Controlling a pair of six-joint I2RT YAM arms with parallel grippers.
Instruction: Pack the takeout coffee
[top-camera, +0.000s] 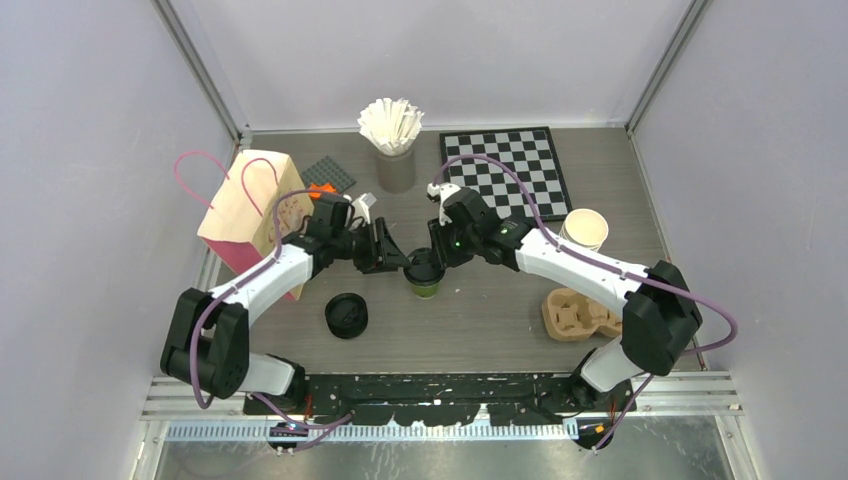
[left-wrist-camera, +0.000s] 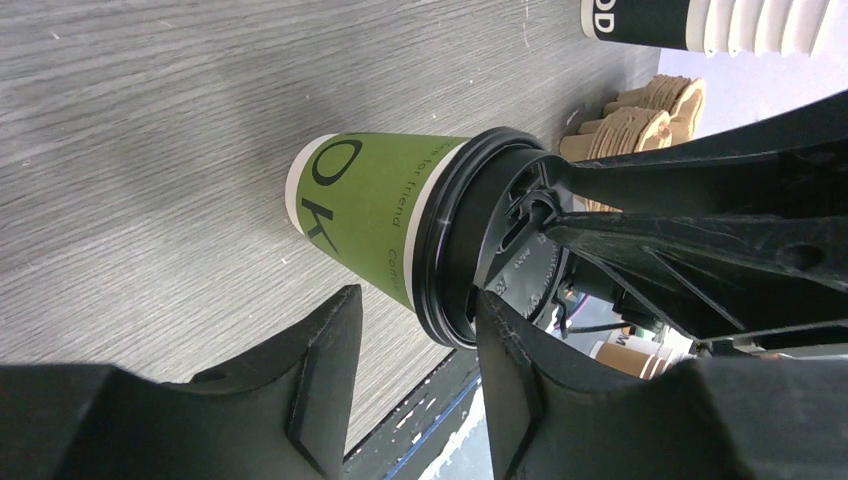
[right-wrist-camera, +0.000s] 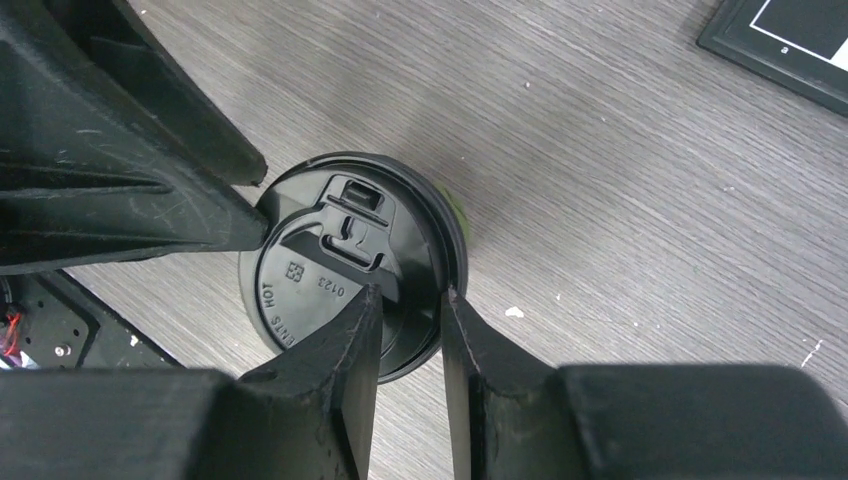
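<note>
On the grey wooden table (top-camera: 480, 320), the right gripper (right-wrist-camera: 410, 297) pinches the black plastic lid (right-wrist-camera: 320, 260) on the olive-green paper cup (left-wrist-camera: 370, 205), probably to seat it. The left gripper (left-wrist-camera: 417, 300), half-open, braces alongside.

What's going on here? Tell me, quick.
Both hands are at one green cup standing mid-table. The right hand has its fingers astride the rim of the cup's black lid from above. The left hand brackets the cup's top from the side. Whether either grips yet is unclear. This cup is not packed: the bag stands at the left, the carrier lies at the right, and a second lid lies loose nearby.
</note>
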